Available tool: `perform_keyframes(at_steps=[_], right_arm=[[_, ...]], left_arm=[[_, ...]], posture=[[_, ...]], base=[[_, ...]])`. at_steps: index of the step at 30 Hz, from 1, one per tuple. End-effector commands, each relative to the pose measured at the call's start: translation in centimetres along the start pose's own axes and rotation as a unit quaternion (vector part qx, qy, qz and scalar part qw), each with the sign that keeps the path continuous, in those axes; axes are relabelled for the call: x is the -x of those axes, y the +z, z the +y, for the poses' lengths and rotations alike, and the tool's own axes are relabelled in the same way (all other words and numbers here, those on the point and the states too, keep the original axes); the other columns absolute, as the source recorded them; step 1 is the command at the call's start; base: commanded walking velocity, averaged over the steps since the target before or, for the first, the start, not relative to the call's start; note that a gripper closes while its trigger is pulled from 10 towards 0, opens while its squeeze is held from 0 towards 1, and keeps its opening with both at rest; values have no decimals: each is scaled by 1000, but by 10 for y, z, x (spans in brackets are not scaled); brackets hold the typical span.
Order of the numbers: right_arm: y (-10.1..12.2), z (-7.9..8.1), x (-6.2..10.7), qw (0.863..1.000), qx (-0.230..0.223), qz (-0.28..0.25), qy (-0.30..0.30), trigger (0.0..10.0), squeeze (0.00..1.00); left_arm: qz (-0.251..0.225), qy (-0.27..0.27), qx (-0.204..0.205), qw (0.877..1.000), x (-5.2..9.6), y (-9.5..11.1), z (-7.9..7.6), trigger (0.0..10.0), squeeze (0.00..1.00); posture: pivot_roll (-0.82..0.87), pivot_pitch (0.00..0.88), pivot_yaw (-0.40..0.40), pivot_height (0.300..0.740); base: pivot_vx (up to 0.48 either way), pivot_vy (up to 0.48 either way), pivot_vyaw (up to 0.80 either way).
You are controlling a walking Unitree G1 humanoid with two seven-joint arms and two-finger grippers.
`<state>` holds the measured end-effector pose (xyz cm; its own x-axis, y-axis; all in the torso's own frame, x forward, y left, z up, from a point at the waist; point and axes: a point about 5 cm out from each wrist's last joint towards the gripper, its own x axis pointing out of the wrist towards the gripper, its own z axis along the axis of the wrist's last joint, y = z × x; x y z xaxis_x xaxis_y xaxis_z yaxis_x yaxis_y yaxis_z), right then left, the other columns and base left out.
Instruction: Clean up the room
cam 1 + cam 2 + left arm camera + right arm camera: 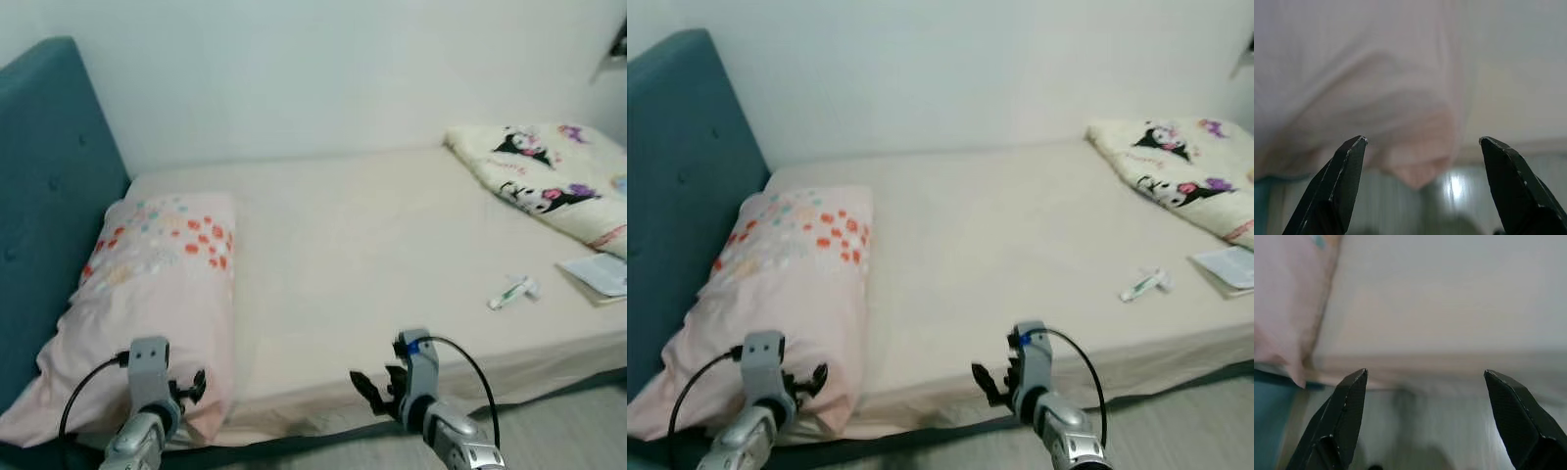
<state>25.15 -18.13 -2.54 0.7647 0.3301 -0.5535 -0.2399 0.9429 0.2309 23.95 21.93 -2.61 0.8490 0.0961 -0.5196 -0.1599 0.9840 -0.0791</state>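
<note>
Bed, cream sheet, spanning the frame's middle; teal headboard at far left; white wall across the top. Pink pillow with red and teal dots, lower left, against the headboard. Folded cartoon-print blanket, upper right corner of the bed. Small white tube, right of centre on the sheet, near a sheet of paper at the right edge. Left gripper, bottom left, at the pillow's near corner, jaws wide apart, holding nothing. Right gripper, bottom centre, at the mattress's near edge, jaws wide apart, holding nothing
</note>
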Motion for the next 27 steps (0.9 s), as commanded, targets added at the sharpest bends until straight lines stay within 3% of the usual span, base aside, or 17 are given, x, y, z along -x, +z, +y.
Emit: perform_keyframes(at_steps=[1,2,7,8,9,11,12,14,16,20,27], right_arm=[[-14,-7,5,1000,-4,22,-22,10000,0],[-23,-9,7,999,-8,36,-30,10000,0],[-41,-15,14,995,-22,69,-62,10000,0],[-55,-21,21,990,-30,98,-96,10000,0],[-55,-21,21,990,-30,98,-96,10000,0],[-82,-26,35,977,-47,151,-143,10000,0],[-95,-25,41,972,-54,172,-152,10000,0],[-102,-24,45,969,-59,184,-154,10000,0],[-102,-24,45,969,-59,184,-154,10000,0],[-112,-21,49,964,-37,212,-155,10000,0],[-112,-11,42,963,-8,226,-149,10000,0]], left_arm=[[30,18,-12,999,3,-13,10,10000,0],[56,30,-7,998,5,-22,13,10000,0],[84,39,-28,995,11,-38,19,10000,0],[105,47,-40,993,17,-49,22,10000,0],[105,47,-40,993,17,-49,22,10000,0],[153,47,-52,986,29,-74,23,10000,0],[186,48,-57,980,36,-88,24,10000,0],[206,48,-60,975,41,-96,25,10000,0],[206,48,-60,975,41,-96,25,10000,0],[256,61,-54,963,51,-112,27,10000,0],[255,58,-63,963,48,-106,34,10000,0]], posture=[[-72,0,-46,721],[-71,0,-48,726],[-70,0,-50,736],[-61,0,-53,740],[-61,0,-53,740],[-66,0,-50,740],[-61,0,-53,740],[-61,0,-52,740],[-61,0,-52,740],[-64,0,-42,740],[-56,0,-36,740]], base=[[-480,0,0],[-480,0,0],[-288,0,0],[0,0,0],[0,0,0],[0,0,0],[0,0,0],[0,0,0],[0,0,0],[0,-234,0],[0,-469,528]])
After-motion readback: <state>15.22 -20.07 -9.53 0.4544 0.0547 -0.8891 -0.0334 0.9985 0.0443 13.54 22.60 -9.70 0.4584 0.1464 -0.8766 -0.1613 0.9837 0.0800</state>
